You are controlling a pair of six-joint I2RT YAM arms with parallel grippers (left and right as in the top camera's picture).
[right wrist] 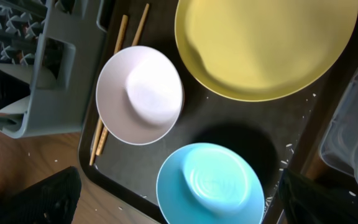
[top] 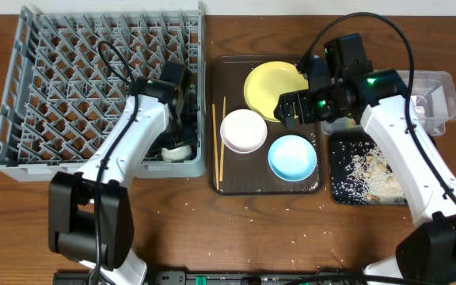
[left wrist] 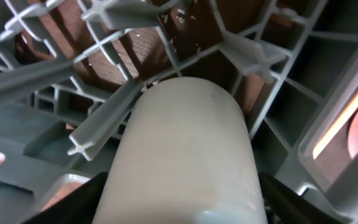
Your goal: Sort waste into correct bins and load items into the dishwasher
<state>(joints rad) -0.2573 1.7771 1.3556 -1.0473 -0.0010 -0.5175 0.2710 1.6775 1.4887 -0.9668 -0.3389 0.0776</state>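
Observation:
My left gripper reaches into the near right corner of the grey dishwasher rack. The small white cup lies on its side between the fingers, resting on the rack's pegs, and both fingers are opening to let it go. My right gripper hangs open over the brown tray, well above the right edge of the yellow plate and touching nothing. On that tray also sit the white bowl, the light blue bowl and two chopsticks along its left edge.
The shallow black tray, right of the brown tray, holds scattered rice and scraps. The clear tub stands behind it, partly under my right arm. Loose rice grains dot the wooden table in front.

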